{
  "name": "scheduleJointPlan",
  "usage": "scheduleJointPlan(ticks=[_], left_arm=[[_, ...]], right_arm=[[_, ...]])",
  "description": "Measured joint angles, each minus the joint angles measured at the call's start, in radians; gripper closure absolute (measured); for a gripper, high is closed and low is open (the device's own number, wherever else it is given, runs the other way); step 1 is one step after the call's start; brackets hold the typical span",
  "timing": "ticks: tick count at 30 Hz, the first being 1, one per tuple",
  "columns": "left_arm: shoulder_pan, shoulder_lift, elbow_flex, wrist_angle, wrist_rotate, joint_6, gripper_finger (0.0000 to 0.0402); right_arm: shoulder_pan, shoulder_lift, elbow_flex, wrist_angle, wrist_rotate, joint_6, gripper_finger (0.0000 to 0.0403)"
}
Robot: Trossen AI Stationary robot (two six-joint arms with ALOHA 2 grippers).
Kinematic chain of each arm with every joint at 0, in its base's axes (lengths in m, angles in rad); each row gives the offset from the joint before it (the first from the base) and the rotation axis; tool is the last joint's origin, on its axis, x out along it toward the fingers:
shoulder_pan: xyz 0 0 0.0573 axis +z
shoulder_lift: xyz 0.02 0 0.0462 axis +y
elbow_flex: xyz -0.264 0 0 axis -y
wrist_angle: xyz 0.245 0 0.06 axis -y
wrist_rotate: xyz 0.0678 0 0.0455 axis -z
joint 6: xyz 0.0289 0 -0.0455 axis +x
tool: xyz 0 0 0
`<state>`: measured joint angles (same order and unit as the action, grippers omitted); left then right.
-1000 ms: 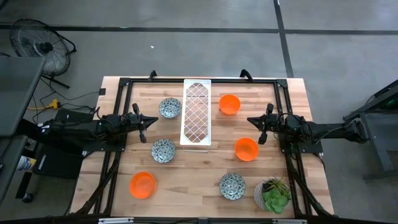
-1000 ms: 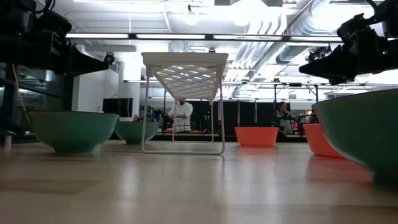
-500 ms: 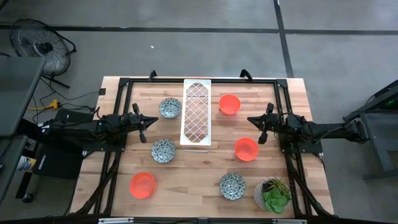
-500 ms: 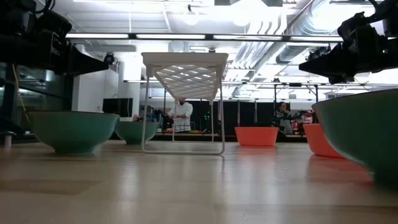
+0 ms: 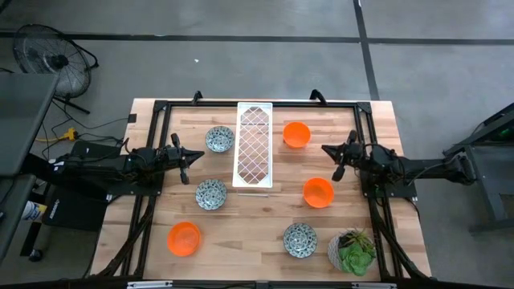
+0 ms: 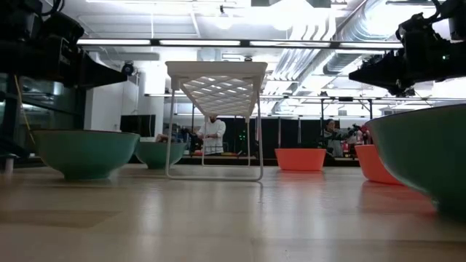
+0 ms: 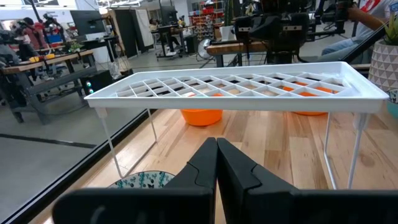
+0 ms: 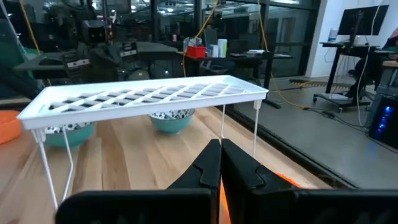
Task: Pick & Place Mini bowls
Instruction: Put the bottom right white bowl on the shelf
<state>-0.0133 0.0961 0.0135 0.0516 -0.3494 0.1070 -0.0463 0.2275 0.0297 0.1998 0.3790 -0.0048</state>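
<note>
— So, which step? 
— None begun, probably: left gripper (image 5: pixel 185 161) and right gripper (image 5: pixel 337 163) hang closed and empty, flanking the tray (image 5: pixel 253 144). 
— And the mini bowls (image 5: pixel 211 193)? 
— Six scattered on the table (image 5: pixel 257 233); next, open over one.

I count six mini bowls on my surface (image 5: pixel 265 205): three orange-red bowls (image 5: pixel 296 134) (image 5: pixel 318 193) (image 5: pixel 184 238) and three grey-green patterned bowls (image 5: pixel 219 140) (image 5: pixel 211 194) (image 5: pixel 299 239). I also see one white lattice tray (image 5: pixel 254 145) and one potted plant (image 5: pixel 352 250).
</note>
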Motion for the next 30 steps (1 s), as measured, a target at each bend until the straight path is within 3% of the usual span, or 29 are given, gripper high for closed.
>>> scheduleJointPlan(ticks=[13,21,30], left_arm=[[0.000,0.000,0.000,0.000,0.000,0.000,0.0401],[0.000,0.000,0.000,0.000,0.000,0.000,0.0401],[0.000,0.000,0.000,0.000,0.000,0.000,0.0401]], right_arm=[[0.000,0.171,0.214,-0.209,-0.012,0.040,0.0403],[0.000,0.327,0.394,-0.367,-0.091,0.042,0.0399],[0.000,0.492,0.573,-0.588,-0.171,0.070,0.0350]])
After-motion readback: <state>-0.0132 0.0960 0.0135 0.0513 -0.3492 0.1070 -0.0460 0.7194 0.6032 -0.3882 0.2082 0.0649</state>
